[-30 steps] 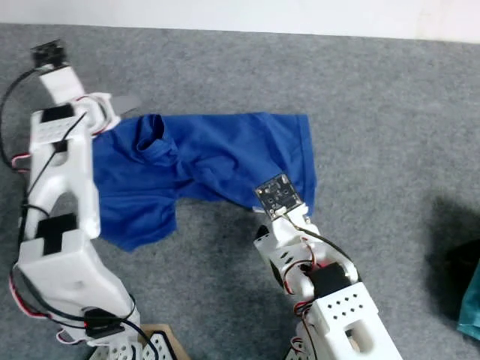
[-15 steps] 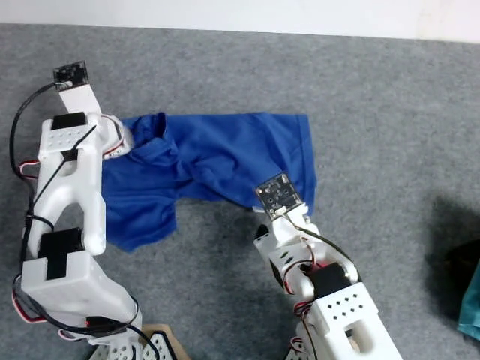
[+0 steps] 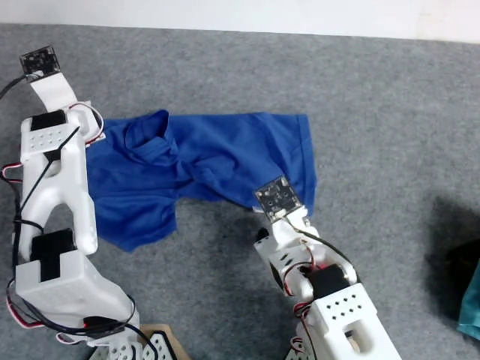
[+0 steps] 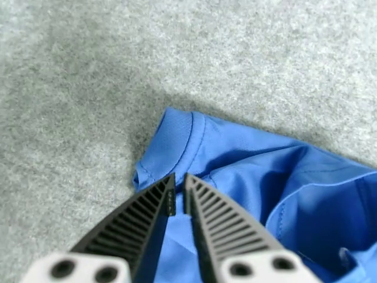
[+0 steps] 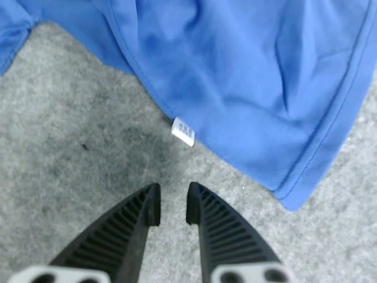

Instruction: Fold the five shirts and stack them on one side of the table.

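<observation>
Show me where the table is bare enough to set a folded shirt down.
Widest bare patch: grey table right of the blue shirt, up to the teal cloth at the edge. A narrower strip runs behind the shirt's far side. Crowded: the near side, where left arm and right arm meet it.

No legible text being shown, a small white tag [image 5: 183, 131] being seen at the hem of the blue shirt [image 5: 235, 76], its print being too small to be read

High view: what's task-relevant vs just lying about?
Job: blue shirt; left gripper at its sleeve; right gripper near its hem; teal cloth, maybe another shirt.
Lying about: tan board by an arm's base; dark thing beside the teal cloth.
</observation>
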`<state>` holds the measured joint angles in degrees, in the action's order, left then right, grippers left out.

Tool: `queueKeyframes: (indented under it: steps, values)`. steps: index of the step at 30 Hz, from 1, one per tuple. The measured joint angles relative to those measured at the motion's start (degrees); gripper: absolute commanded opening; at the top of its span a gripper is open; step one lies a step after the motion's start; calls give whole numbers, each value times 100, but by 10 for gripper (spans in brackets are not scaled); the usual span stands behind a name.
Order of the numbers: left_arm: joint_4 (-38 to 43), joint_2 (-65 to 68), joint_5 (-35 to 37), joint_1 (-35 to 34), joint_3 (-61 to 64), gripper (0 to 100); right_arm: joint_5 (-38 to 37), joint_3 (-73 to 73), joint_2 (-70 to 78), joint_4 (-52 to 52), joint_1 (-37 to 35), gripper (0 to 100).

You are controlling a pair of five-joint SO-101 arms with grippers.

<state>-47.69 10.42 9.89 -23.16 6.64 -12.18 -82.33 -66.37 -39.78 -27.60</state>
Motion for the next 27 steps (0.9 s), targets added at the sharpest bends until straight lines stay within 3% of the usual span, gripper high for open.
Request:
queueKeyframes:
  steps: [9, 20, 25, 27]
  values:
    - [800, 686, 0, -70, 492, 155, 0, -167, 0, 352, 0, 91]
    - [905, 1073, 0, -79, 396, 162, 0, -167, 0, 352, 0, 91]
    - [484, 1073, 0, -79, 299, 20, 0, -167, 0, 352, 0, 91]
    - [387, 1073, 0, -79, 299, 17, 0, -167, 0, 352, 0, 91]
